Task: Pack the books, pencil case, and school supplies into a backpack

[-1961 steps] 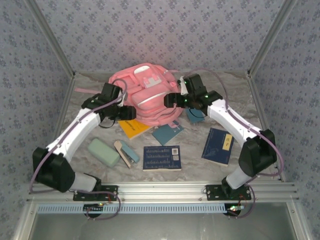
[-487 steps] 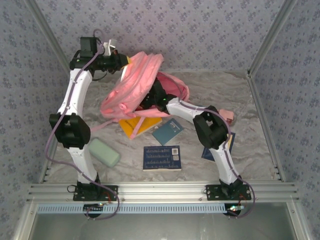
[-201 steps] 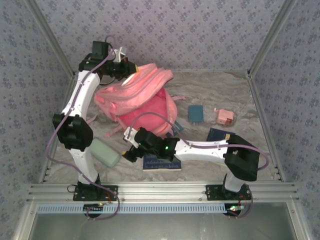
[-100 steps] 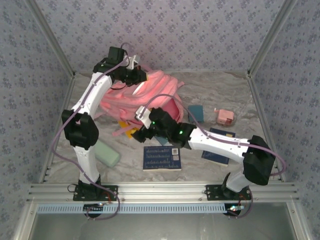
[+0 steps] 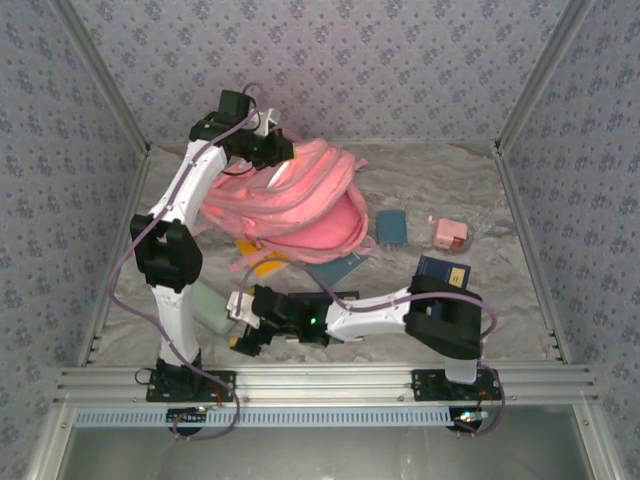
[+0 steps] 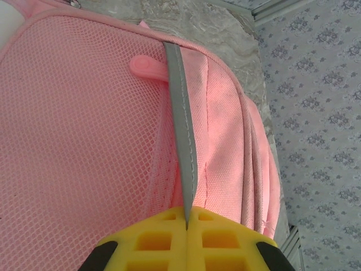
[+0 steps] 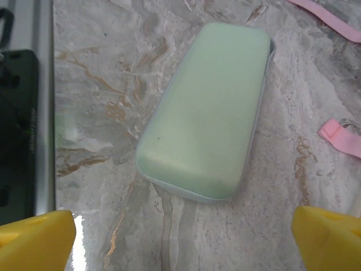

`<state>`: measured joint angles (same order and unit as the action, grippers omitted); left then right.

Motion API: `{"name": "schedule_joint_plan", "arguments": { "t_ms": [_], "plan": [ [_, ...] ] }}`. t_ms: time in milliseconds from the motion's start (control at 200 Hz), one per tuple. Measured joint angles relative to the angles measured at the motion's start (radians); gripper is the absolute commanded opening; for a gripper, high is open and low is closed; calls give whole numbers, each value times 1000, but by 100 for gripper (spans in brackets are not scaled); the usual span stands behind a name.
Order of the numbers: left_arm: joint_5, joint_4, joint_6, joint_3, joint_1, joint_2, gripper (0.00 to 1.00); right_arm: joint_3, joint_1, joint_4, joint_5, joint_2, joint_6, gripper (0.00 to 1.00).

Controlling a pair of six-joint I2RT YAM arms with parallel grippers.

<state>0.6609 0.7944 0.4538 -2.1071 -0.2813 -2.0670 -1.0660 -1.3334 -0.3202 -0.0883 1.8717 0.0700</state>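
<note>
I'm clamping the pink mesh backpack [image 6: 73,113] in my left fingers [image 6: 152,241], right fingers [image 7: 34,237] gaping over the mint-green oblong pencil case [image 7: 206,107].

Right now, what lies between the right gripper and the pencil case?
Nothing but bare marbled tabletop: in the right wrist view the open right gripper hangs just short of the pencil case.

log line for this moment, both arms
left gripper: shut on backpack | right gripper: open over pencil case, no contact | stage: pre-grasp
</note>
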Motion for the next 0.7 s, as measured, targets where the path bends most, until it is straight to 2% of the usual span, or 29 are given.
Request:
{"name": "schedule_joint_plan", "arguments": {
  "t_ms": [190, 395, 700],
  "plan": [
    [5, 0, 0, 0, 3, 0, 0, 15, -2, -130, -47, 68, 10, 100],
    [33, -5, 5, 7, 24, 0, 0, 34, -1, -211, -28, 101, 9, 100],
    [65, -13, 27, 37, 40, 0, 0, 3, 0, -206, -20, 191, -25, 100]
  ]
}}
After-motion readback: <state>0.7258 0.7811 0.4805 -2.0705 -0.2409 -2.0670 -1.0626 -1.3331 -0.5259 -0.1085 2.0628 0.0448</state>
